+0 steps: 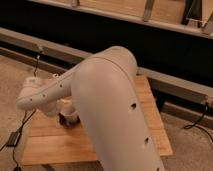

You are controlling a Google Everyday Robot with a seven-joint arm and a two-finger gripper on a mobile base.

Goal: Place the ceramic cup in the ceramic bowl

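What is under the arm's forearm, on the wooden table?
Under the arm only a sliver of the ceramic bowl shows, dark and glossy, on the wooden table. The gripper sits right above it, mostly covered. Whether the ceramic cup shows too, I cannot tell.

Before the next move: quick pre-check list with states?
1. Pincer located: ok, low over the left of the wooden table, mostly behind the arm.
2. Pincer grip state: cannot tell.
3. Ceramic bowl located: ok, dark rim showing just beneath the pincer.
4. Ceramic cup in sight: cannot tell, the arm is in the way.
5. Cup inside bowl: cannot tell.
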